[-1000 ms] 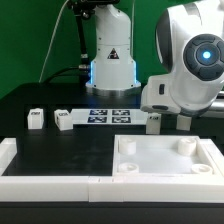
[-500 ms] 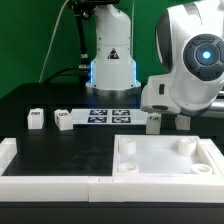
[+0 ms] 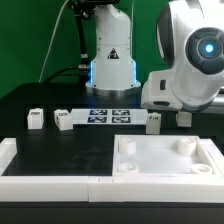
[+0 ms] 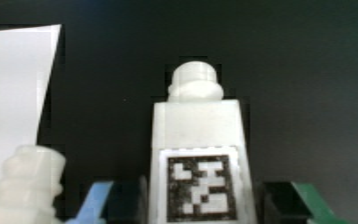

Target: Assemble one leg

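The end effector (image 4: 202, 197) is closed and grips the leg; its fingers (image 4: 98, 198) hold the leg (image 4: 197, 140) with a dark pad on each side. The leg rests on the black surface (image 4: 309, 80), its tag facing the wrist camera, with a second leg (image 4: 28, 180) near it. In the exterior view the leg (image 3: 153, 122) sits right of centre, just behind the white square piece (image 3: 165, 158), with the marker board (image 3: 110, 115) further left

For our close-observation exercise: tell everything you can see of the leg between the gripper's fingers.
The leg is a white, plastic-looking squarish block ending in a rounded, stepped knob. One face bears a black-and-white square tag. It sits centred in the closed gripper, dark pads meeting it from both fingers, so it is gripped. A second leg is nearby, apart.
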{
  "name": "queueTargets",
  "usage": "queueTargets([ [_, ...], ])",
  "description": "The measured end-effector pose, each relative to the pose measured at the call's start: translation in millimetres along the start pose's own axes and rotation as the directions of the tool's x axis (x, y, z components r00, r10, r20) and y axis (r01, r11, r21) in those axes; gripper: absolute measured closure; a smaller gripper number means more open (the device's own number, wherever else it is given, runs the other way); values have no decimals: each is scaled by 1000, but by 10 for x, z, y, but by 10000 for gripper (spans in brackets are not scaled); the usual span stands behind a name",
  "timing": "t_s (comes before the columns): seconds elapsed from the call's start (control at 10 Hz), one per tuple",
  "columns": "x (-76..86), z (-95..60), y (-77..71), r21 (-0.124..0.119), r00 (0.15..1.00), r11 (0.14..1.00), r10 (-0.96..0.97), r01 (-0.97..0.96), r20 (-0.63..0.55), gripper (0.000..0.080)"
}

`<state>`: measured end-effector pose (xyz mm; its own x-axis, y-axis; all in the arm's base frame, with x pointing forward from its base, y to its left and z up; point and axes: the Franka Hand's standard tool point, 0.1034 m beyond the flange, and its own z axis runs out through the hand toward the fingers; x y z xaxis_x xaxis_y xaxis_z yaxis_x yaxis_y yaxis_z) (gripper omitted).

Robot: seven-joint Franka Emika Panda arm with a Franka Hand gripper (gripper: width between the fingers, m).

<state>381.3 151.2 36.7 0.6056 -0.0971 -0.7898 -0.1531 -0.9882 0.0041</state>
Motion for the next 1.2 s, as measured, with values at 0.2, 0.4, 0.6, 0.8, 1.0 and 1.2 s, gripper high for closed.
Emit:
queueTargets([
  [0.2,-5,-296,173,35,999,999,18,-17,-33,511],
  [0.4,47,-476,261,57,998,998,31,-28,-51,511],
  [0.6,171,-545,184,75,972,997,33,-16,-232,511],
  [0.8,135,-538,171,81,926,997,34,-4,-376,511],
  [1.0,163,-655,241,80,820,996,16,36,-572,511],
  [1.2,140,-855,243,71,695,995,7,64,-719,511],
])
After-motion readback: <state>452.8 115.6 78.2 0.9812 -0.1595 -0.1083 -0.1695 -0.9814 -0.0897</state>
